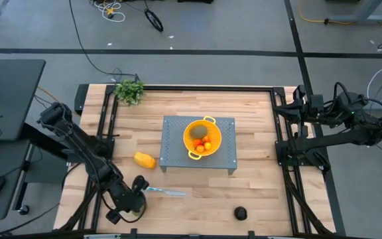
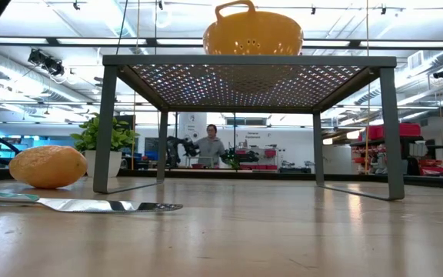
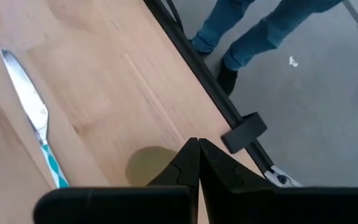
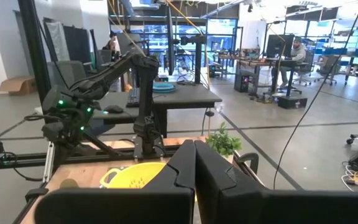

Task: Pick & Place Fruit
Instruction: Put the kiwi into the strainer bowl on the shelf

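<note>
The left gripper (image 1: 135, 196) hangs low over the near edge of the tabletop (image 1: 257, 192), its fingers (image 3: 188, 163) pressed together and empty, just beside the teal handle of a thin silvery knife (image 1: 166, 192) that lies flat on the wood. The right gripper (image 4: 194, 163) is clenched too, holding nothing, with its arm folded back at the right side of the tabletop.

A yellow colander (image 1: 202, 137) stands on a grey perforated metal stand (image 1: 174, 149) in the middle of the tabletop. Inside it lie a brownish-green oval fruit (image 1: 197, 133) and a few tiny orange-red balls (image 1: 203, 145). The yellow-orange oblong fruit (image 1: 144, 159) rests on the wood just left of the stand, between it and the left arm. The small blackish round fruit (image 1: 241, 213) sits alone near the front edge, well apart from both grippers. A leafy green bunch (image 1: 130, 90) sits at the far left corner.

Beyond the tabletop edge, the left wrist view shows a person's legs in blue jeans (image 3: 253, 31).
</note>
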You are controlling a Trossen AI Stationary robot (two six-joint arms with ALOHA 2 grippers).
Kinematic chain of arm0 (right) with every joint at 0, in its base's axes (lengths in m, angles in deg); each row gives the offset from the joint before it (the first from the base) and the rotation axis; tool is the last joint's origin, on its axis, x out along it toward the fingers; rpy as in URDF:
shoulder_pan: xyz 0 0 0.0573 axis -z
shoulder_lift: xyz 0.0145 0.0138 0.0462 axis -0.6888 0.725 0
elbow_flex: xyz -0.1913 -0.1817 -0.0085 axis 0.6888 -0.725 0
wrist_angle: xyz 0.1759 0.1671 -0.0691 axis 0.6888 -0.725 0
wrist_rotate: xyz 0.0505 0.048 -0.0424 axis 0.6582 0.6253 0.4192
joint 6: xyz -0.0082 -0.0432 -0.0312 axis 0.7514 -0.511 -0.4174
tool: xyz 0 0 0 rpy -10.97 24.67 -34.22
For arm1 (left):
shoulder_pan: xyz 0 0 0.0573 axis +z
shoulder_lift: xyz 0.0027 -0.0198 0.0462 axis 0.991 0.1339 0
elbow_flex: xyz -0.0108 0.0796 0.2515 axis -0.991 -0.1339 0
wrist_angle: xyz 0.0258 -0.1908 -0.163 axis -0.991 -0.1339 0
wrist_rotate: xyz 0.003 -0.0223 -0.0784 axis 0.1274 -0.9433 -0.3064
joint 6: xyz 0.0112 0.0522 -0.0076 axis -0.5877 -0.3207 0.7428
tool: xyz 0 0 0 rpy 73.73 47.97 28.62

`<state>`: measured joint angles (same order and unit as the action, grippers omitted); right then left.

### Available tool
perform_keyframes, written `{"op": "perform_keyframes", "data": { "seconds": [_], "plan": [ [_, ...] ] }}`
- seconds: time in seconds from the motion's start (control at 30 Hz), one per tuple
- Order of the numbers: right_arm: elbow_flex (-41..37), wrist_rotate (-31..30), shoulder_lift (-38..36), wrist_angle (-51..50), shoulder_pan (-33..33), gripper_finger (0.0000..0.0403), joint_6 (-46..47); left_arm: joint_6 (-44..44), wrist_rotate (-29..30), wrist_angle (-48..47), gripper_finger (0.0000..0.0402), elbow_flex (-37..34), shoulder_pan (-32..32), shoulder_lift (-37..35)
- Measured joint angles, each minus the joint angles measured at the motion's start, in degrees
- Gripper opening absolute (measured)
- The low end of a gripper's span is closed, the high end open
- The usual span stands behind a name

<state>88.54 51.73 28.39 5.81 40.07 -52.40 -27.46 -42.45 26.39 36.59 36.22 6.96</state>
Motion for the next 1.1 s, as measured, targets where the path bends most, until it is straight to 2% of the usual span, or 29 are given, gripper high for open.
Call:
{"op": "perform_keyframes", "data": {
  "seconds": [0.2, 0.3, 0.5, 0.87, 0.97, 1.1],
  "plan": [
    [0.00, 0.11, 0.00, 0.00, 0.00, 0.0002, 0.00, 2.69, 0.68, 0.54, 0.0009, 0.00, 0.02, 0.00],
    [-0.01, 0.11, 0.00, 0.01, 0.00, 0.0002, 0.00, 3.69, -0.24, 1.31, 0.0026, 0.00, 0.02, 0.00],
    [-0.01, 0.11, 0.00, 0.02, 0.00, 0.0002, -0.01, 5.13, -2.45, 1.18, 0.0123, 0.00, -0.05, 0.00],
    [0.00, 0.08, 0.00, 0.00, 0.00, 0.0002, -0.01, 5.71, 0.02, 1.21, 0.0339, 0.00, -0.02, 0.00],
    [-0.01, 0.08, 0.00, 0.00, 0.00, 0.0002, 0.00, 4.92, 0.00, 1.18, 0.0378, 0.00, -0.02, 0.02],
    [0.00, 0.06, 0.00, 0.00, 0.00, 0.0002, 0.00, 4.68, -1.05, 0.67, 0.0398, 0.04, -0.39, 0.84]
  ]
}}
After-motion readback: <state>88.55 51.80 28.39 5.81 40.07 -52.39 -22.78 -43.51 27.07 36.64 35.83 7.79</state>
